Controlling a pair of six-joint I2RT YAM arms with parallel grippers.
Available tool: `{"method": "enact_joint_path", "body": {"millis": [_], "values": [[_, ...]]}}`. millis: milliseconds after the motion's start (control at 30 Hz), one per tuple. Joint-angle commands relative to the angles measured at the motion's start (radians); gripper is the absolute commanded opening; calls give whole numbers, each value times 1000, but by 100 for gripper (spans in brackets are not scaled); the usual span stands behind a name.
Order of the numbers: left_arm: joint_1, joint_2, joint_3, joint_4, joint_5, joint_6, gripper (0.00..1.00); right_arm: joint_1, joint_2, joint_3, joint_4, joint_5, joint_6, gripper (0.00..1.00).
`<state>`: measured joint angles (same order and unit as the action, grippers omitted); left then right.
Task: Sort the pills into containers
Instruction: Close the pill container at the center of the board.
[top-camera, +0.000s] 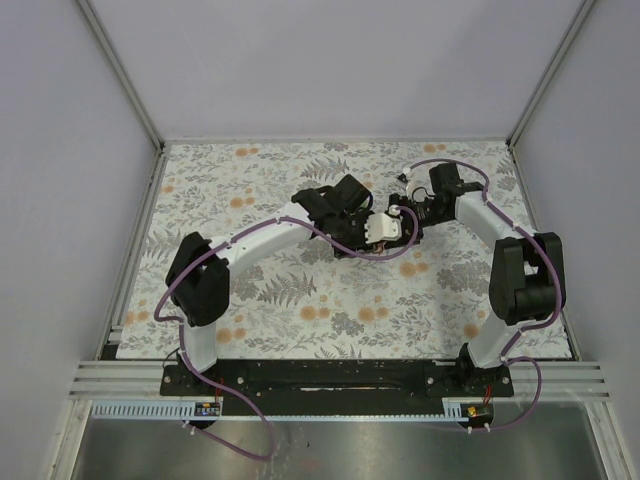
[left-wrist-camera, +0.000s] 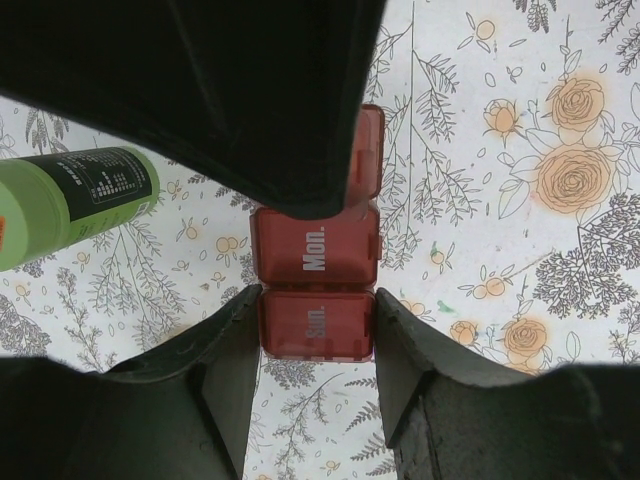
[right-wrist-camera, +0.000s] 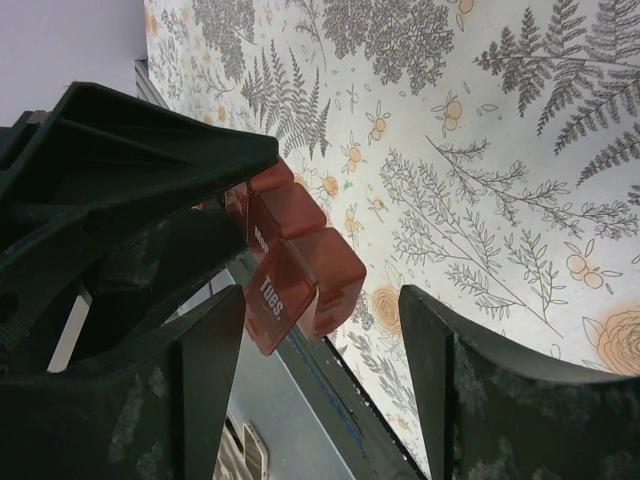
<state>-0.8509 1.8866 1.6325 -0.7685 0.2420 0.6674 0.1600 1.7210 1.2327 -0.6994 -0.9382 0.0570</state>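
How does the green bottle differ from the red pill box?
The green bottle is bright green, the pill box dark translucent red. The bottle is a round cylinder; the box is a row of rectangular compartments. The bottle bears a black label with fine print; the box bears white day names. The left gripper clamps the box; the bottle is apart from it. Both are small containers.

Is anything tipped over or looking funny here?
No. The green bottle stands upright on the cloth, near the pill box.
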Motion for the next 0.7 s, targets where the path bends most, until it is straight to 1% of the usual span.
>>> {"method": "enact_joint_path", "body": {"millis": [0,233,367,667], "values": [[7,-3,59,11,14,-29,0,10,-49,-12,21,-63,-17,70],[18,-12,70,-3,54,-49,0,10,-58,-24,44,-99,-13,65],[19,-4,90,-28,75,-58,0,10,-61,-30,49,-126,-16,57],[19,-9,102,-35,91,-72,0,10,-57,-32,52,-146,-25,48]]}}
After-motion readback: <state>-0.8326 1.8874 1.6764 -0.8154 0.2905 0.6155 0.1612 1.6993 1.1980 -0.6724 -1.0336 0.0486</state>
